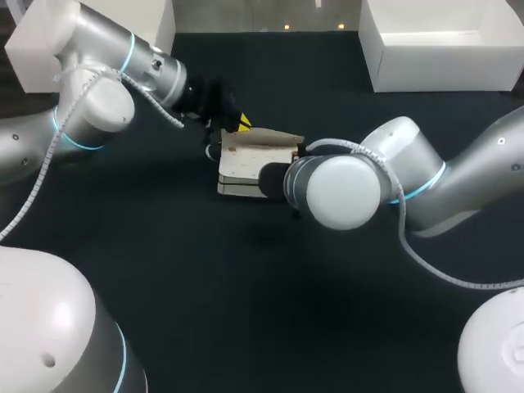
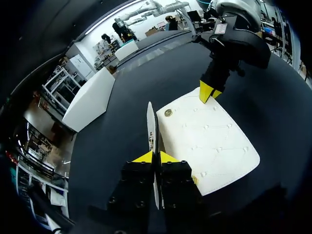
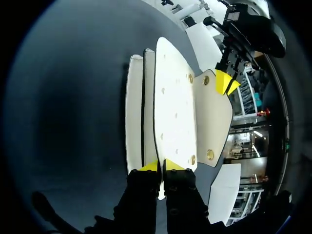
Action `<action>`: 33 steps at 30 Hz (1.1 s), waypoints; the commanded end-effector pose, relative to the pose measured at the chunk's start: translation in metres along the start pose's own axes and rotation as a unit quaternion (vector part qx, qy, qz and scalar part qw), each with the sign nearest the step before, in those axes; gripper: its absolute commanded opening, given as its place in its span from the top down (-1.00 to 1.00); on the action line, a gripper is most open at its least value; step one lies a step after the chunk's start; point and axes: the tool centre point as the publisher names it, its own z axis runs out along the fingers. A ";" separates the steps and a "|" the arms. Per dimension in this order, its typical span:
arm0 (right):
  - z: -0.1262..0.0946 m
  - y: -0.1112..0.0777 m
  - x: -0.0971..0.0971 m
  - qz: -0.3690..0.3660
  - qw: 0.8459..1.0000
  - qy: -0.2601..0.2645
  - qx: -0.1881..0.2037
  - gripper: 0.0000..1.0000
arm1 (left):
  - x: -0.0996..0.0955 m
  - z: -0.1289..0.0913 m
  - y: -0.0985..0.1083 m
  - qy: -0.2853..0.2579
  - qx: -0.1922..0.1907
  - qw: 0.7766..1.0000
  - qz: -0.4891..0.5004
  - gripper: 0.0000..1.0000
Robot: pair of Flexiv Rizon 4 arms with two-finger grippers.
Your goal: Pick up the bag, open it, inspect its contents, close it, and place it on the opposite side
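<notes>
The opening step is judged to be under way. The left hand is clenched on the thin edge of the flap, which stands up straight ahead of its fingers. The quilted front of the bag lies just beside that hand. The right hand is clenched on the rim of the bag's front panel, with the layered body stretching away ahead of it and the lifted flap off to one side, held at its far end by the other hand. The pick-up and the first part of the opening can thus be taken as done. Inspection, closing and setting down on the opposite side are judged to be left.

Whether the bag is raised off the counter or rests on it cannot be told. The inside of the bag is not shown in any view, so its contents cannot be made out. In the head view the right hand is hidden behind its own wrist, and the left hand shows with its yellow tip at the bag's far edge.
</notes>
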 end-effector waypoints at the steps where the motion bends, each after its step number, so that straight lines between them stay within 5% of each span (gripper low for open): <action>1: -0.001 -0.002 0.002 0.001 1.000 -0.003 -0.002 1.00 | -0.015 -0.001 0.002 0.045 -0.001 0.999 -0.005 1.00; 9: -0.001 -0.002 0.002 0.001 1.000 -0.003 -0.002 1.00 | -0.002 0.004 0.003 0.056 0.006 0.998 0.003 1.00; 11: -0.001 -0.002 0.002 0.001 1.000 -0.003 -0.002 1.00 | 0.004 0.006 0.004 0.055 0.004 0.998 0.008 0.46; 13: -0.001 -0.002 0.002 0.001 1.000 -0.003 -0.002 1.00 | 0.007 0.007 0.004 0.055 0.005 0.998 0.010 0.19; 19: -0.001 -0.002 0.002 0.001 1.000 -0.003 -0.002 1.00 | 0.017 0.010 0.004 0.044 -0.002 0.999 0.015 -0.07; 33: -0.001 -0.002 0.002 0.001 1.000 -0.003 -0.002 1.00 | 0.014 0.033 0.012 0.036 -0.026 0.999 -0.011 0.04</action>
